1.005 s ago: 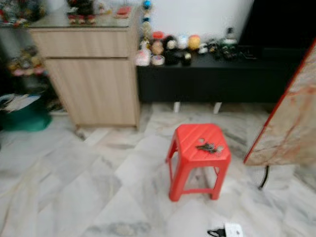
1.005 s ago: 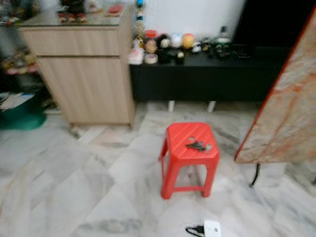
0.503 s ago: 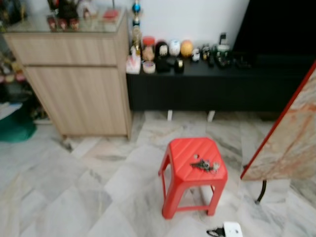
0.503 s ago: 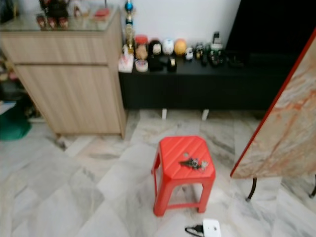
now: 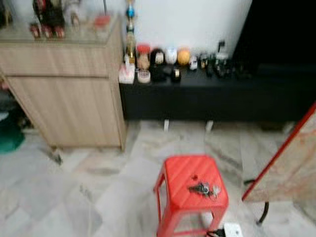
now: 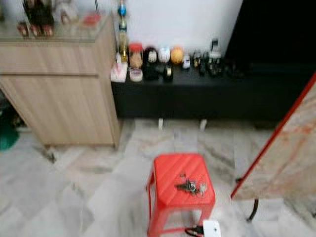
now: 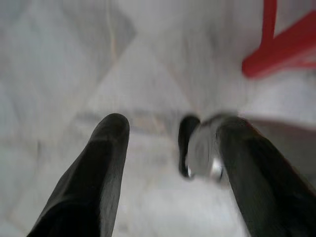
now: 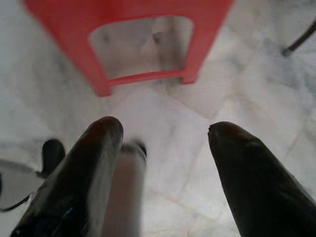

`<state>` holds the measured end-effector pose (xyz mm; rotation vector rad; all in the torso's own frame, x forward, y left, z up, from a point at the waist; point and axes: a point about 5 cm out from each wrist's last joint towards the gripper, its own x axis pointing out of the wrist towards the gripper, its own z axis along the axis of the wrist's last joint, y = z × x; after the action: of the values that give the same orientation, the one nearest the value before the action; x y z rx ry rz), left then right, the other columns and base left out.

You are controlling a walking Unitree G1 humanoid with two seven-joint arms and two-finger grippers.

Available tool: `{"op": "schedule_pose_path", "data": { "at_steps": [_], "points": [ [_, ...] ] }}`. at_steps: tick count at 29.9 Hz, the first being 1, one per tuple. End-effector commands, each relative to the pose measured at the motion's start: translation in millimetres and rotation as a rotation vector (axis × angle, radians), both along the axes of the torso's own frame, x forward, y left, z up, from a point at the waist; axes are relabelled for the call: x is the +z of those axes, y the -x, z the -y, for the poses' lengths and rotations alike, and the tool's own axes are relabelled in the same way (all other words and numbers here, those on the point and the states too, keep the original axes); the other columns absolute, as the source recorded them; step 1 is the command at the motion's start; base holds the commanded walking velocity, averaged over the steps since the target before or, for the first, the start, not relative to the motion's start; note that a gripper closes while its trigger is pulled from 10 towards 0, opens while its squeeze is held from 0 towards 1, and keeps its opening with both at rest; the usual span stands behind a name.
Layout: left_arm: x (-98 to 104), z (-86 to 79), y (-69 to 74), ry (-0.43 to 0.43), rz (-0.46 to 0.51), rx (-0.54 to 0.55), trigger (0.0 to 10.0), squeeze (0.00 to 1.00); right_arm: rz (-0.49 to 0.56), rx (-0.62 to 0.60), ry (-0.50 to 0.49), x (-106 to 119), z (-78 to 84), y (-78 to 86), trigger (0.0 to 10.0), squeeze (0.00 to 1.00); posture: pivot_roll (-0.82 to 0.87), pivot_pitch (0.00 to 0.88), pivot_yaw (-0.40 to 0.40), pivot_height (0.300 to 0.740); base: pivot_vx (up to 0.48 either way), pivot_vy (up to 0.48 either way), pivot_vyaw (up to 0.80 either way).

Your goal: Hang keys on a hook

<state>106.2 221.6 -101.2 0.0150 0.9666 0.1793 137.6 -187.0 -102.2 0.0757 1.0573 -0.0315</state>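
One loose key bunch [image 5: 204, 189] on red stool [image 5: 183, 177]: light, jangly, best pinched at ring; both tools [image 7: 168, 163] [image 8: 163, 163] hang released.

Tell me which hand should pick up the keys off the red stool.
Right, probably. The keys lie toward the right side of the red stool, and the right hand, open, hangs facing its legs. The left hand, also open, sees just a corner of it.
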Motion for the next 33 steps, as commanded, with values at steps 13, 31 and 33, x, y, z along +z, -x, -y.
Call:
{"op": "schedule_pose_path", "data": {
  "at_steps": [13, 31, 33],
  "points": [
    [10.0, 7.1, -7.3, -0.021, 0.198, -0.029, 10.0, 0.0, 0.177, -0.091, 0.046, 9.1, 12.6, -8.0, 10.0, 0.0, 0.09, 0.0, -0.075, 0.736, 0.0, 0.0, 0.0],
    [122.5, 4.4, -128.3, -0.188, 0.909, -0.279, 10.0, 0.0, 0.797, -0.048, 0.044, 98.1, 4.8, -127.9, 10.0, 0.0, 0.08, 0.0, -0.072, 0.736, 0.0, 0.0, 0.0],
    [124.9, 9.8, -118.0, -0.165, 0.929, -0.291, 10.0, 0.0, 0.84, -0.024, 0.052, 100.1, 4.1, -121.2, 10.0, 0.0, 0.06, 0.0, -0.064, 0.736, 0.0, 0.0, 0.0]
  ]
}}
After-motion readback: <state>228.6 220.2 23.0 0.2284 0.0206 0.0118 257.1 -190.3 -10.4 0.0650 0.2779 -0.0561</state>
